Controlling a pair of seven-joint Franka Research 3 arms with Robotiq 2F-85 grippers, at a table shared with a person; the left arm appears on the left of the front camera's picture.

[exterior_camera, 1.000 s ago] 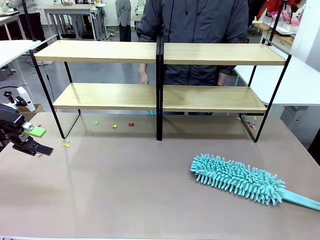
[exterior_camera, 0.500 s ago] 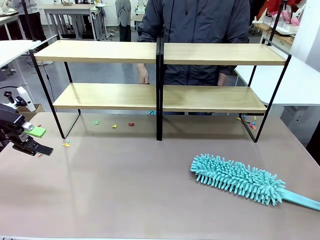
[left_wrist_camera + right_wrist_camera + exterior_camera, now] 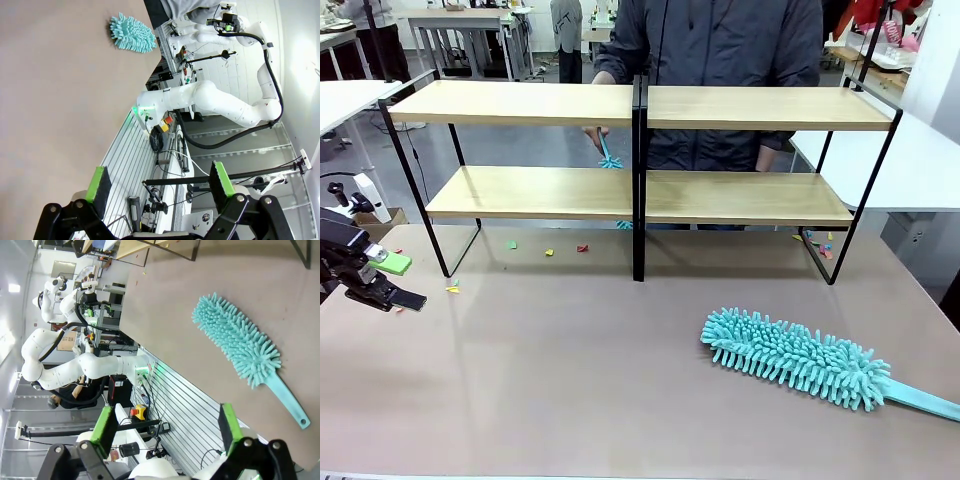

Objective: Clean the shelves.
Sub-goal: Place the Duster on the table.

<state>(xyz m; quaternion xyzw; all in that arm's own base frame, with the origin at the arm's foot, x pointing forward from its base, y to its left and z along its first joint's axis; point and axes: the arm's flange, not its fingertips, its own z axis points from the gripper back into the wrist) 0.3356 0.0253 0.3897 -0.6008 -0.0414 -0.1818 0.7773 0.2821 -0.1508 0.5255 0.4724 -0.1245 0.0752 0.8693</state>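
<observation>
The shelves (image 3: 530,103) are pale, honey-coloured wood on a thin black frame, standing on a greyish-brown bench (image 3: 570,370) dotted with red, yellow and green scraps (image 3: 548,252). A shaggy turquoise duster (image 3: 795,356) lies there, the person's jacket (image 3: 720,45) is dark grey, and the left gripper (image 3: 390,282) is black with bright green pads.

Your front view cuts off the teal duster's handle (image 3: 930,403) at the right edge. Behind the shelves (image 3: 638,195), the person's hand (image 3: 594,133) is partly hidden, its small teal thing (image 3: 609,157) unidentifiable.
</observation>
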